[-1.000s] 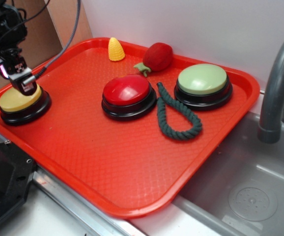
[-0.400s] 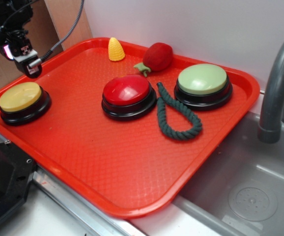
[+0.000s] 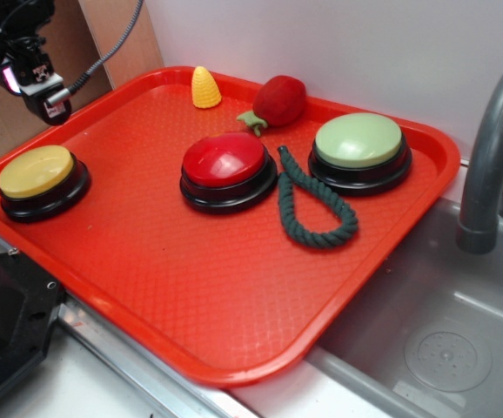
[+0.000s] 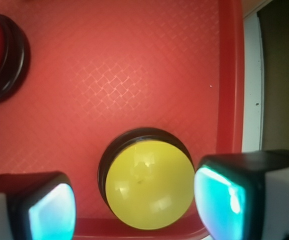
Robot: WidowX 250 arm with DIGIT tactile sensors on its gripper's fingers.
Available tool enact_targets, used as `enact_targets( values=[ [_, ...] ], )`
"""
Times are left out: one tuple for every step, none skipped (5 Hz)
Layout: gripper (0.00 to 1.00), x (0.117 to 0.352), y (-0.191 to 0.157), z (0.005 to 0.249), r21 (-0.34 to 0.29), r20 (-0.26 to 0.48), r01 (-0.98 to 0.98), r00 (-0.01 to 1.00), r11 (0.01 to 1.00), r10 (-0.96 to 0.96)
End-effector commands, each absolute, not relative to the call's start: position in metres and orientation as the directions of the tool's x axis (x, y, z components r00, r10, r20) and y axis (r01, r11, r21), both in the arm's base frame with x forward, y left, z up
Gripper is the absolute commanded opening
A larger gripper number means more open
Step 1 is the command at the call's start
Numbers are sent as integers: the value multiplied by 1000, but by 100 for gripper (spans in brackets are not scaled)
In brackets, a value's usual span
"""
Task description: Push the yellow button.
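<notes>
The yellow button (image 3: 35, 171) is a domed yellow cap on a black base at the left end of the red tray (image 3: 191, 261). My gripper (image 3: 51, 100) hangs in the air above and just behind it, not touching it. In the wrist view the yellow button (image 4: 149, 184) lies below, between my two fingers, and my gripper (image 4: 134, 205) stands open with nothing held. The left finger (image 4: 49, 210) and the right finger (image 4: 224, 195) show glowing cyan pads.
On the tray also sit a red button (image 3: 228, 161), a pale green button (image 3: 359, 141), a dark green rope loop (image 3: 308, 209), a small yellow corn cone (image 3: 204, 88) and a red plush strawberry (image 3: 278, 100). A grey faucet (image 3: 491, 157) and a sink (image 3: 443, 340) are at the right.
A second ago my gripper was down on the yellow button's cap. It has since lifted up and back, leaving the button uncovered.
</notes>
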State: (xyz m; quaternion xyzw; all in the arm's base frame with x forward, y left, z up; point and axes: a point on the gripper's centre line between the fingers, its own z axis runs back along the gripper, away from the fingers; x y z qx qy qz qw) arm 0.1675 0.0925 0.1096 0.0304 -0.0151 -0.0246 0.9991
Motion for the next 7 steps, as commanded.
enact_targets(
  values=[
    [100,181,98,134,116,89,53,994,992,-64],
    [100,185,95,140,120,93,57,993,991,-69],
    [100,186,92,145,121,97,60,993,991,-71],
    [100,186,91,148,120,98,60,993,991,-72],
    [100,187,87,155,113,93,69,992,991,-80],
    [100,189,82,161,118,90,76,992,990,-87],
    [99,185,78,164,65,105,69,992,996,-76]
  ],
)
